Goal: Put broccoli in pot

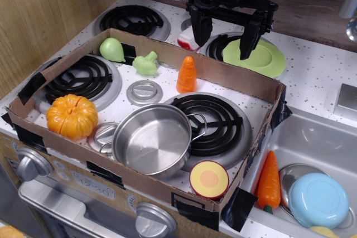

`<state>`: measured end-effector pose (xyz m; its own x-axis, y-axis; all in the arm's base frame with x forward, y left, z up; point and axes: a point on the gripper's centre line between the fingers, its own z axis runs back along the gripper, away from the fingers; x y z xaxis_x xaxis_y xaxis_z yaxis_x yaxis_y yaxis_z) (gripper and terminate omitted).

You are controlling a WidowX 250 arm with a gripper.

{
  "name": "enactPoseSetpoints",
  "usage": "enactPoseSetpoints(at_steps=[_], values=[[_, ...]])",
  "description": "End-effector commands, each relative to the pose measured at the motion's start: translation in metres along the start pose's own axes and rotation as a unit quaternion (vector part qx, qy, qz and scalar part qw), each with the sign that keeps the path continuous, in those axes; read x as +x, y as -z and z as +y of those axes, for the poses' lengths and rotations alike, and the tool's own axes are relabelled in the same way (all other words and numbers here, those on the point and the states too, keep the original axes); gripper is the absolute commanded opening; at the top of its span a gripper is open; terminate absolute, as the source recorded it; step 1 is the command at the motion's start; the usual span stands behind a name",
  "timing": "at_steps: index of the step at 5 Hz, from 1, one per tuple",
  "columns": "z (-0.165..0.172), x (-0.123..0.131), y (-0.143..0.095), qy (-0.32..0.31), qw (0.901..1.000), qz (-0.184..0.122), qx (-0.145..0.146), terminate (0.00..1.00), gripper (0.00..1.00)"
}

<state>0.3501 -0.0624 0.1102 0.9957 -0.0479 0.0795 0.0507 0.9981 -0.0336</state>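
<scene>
The broccoli point(145, 63) is a small pale-green lumpy toy lying at the back of the cardboard tray, between the burners. The pot point(153, 139) is a shiny steel pot with wire loop handles, empty, at the front of the tray. My gripper point(225, 35) is black, open and empty, hanging above the back edge of the tray, to the right of and behind the broccoli.
A cardboard wall point(184, 49) rings the stove top. Inside are a smooth green pear point(112, 50), an orange pumpkin point(72, 116), an orange cone-shaped toy point(187, 74) and a round cut fruit point(209, 179). A lime-green plate point(262, 57) sits behind. The sink holds a carrot point(269, 181) and blue bowl point(318, 199).
</scene>
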Motion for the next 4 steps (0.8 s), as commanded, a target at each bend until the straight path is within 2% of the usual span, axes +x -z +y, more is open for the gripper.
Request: enactPoseSetpoints(at_steps=[1,2,3,4], values=[[0.000,0.000,0.000,0.000,1.0000,0.000,0.000,0.00,1.00],[0.029,0.006,-0.006,0.027,0.9995,0.001,0.014,0.00,1.00],[0.052,0.003,-0.006,-0.019,0.9992,-0.008,0.034,0.00,1.00],[0.064,-0.001,-0.010,-0.026,0.9984,-0.017,0.047,0.00,1.00]])
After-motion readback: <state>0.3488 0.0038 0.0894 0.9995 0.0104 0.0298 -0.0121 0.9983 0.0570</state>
